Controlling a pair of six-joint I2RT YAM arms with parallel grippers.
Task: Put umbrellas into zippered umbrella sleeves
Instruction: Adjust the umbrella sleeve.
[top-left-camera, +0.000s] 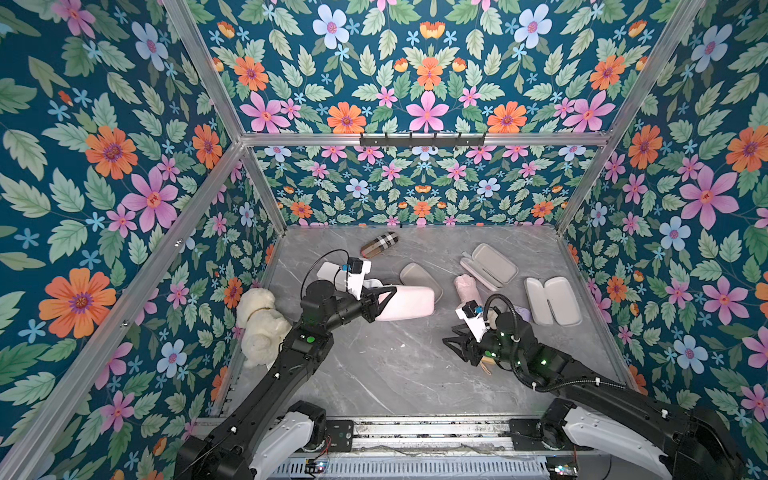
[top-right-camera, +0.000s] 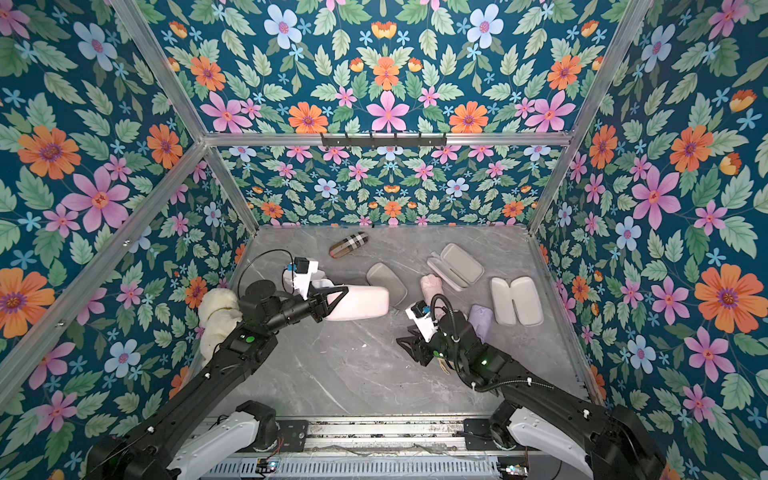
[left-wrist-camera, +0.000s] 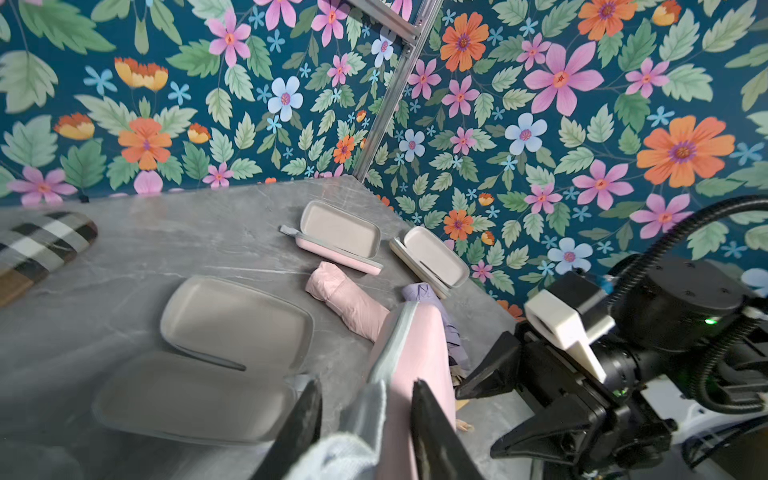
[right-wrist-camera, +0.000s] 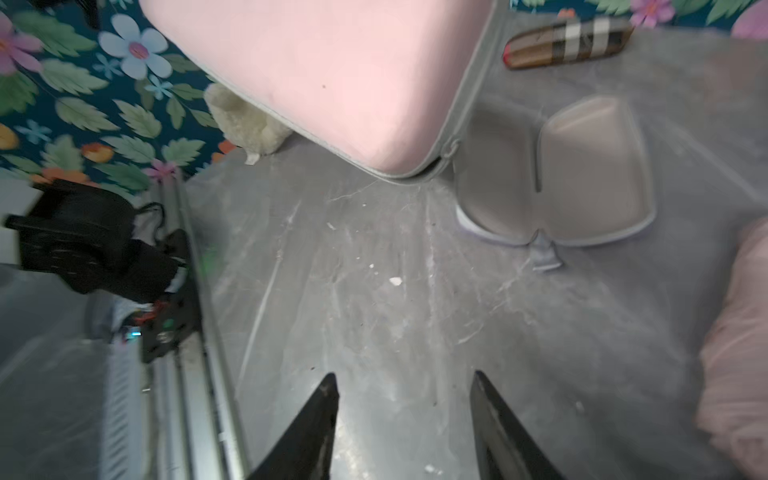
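1. While the left gripper (top-left-camera: 383, 305) is clenched on one end of a closed pink sleeve (top-left-camera: 409, 303), the rest of that sleeve juts out past the fingertips toward the right arm's side. The left wrist view shows it between the two black fingers (left-wrist-camera: 432, 428), grey zip seam along one side. Its far end is clear of the table.
2. Just beyond the held sleeve, on the side toward the back wall, an open sleeve (top-left-camera: 417, 276) lies flat on the grey marble table (top-left-camera: 374, 374) with both grey halves facing up.
3. The right gripper (top-left-camera: 452, 336) is released: its jaws are spread and nothing sits between them. In the right wrist view only bare tabletop lies under them. It points toward the left gripper and is apart from the held sleeve.
4. Behind the right gripper, toward the back wall, a pink umbrella (top-left-camera: 467, 289) lies on the table. A lavender umbrella (top-left-camera: 521, 311) lies just beside the right wrist on its outer side, partly hidden by the arm.
5. Past the pink umbrella from the right gripper lies a pink-edged open sleeve (top-left-camera: 492, 264). A third open sleeve (top-left-camera: 552, 299) lies beyond the lavender umbrella, near the side wall.
6. Well beyond the left gripper, near the back wall, lies a tan plaid roll (top-left-camera: 380, 245). A white plush toy (top-left-camera: 259, 324) sits on the outer side of the left arm.
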